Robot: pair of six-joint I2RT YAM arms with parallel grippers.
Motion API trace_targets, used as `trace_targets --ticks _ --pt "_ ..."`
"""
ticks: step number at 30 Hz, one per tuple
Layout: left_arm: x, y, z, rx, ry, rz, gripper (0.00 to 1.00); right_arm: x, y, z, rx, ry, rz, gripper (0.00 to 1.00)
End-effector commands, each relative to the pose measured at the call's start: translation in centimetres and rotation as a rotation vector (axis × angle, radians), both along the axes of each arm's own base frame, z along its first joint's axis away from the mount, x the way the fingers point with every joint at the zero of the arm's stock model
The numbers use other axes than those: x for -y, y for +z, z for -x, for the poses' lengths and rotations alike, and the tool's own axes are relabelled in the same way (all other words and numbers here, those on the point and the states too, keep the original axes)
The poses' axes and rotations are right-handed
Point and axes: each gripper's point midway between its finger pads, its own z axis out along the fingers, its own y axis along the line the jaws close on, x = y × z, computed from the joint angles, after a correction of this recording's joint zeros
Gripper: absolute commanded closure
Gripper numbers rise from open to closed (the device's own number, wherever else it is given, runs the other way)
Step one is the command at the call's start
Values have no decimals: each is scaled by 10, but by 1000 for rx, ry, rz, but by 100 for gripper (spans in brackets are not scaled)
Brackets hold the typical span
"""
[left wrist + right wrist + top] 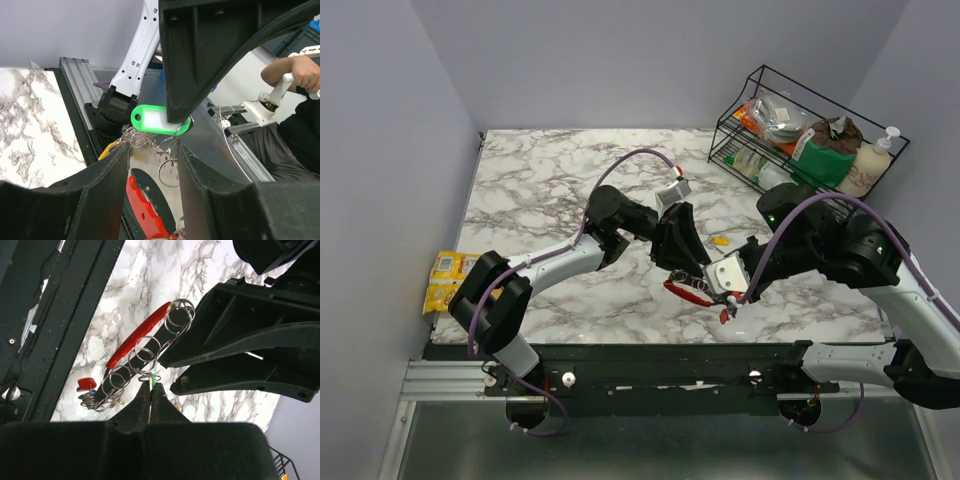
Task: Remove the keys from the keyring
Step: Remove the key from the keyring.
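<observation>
Where the two arms meet over the marble table [540, 190], at about 5 o'clock from its middle, the work is mid-step: one key is being worked off and the others hang on. The left gripper [154, 155] stands partly wide, its two fingers on either side of the bundle. I cannot tell whether they press on anything. The right gripper [150, 390] is pinched shut on the green key [152, 120], which sits at 12 o'clock of the left gripper's gap in the left wrist view. The keyring [137, 335], red on one side and black on the other, runs from 7 to 1 o'clock in the right wrist view. It hangs in the air above the marble. A red key [86, 384] hangs at its 7 o'clock end, and small wire rings [169, 172] are strung along it. The next move probably calls for the left fingers to clamp the keyring firmly, so the right gripper can draw the green key's ring along to the opening and off.
</observation>
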Motion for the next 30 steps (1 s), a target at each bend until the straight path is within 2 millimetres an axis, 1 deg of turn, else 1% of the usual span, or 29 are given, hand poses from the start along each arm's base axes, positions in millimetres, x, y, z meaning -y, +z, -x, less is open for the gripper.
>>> trace_targets --ticks 1,9,18,23,25,30 --pt "5 -14 5 8 -20 -18 50 6 11 2 30 -8 -18 99" --pt "6 -12 12 17 -40 -15 55 5 15 -1 48 -17 -35 99" --pt "6 -12 17 25 -60 -15 61 2 20 -10 78 -53 -54 99" --pt "5 -11 17 25 -62 -14 66 0 20 -12 80 -55 -57 99" --pt "5 -9 19 27 -66 -9 70 0 20 -13 84 -57 -58 99" --pt "5 -8 20 29 -68 -1 73 -2 22 -16 95 -72 -65 99"
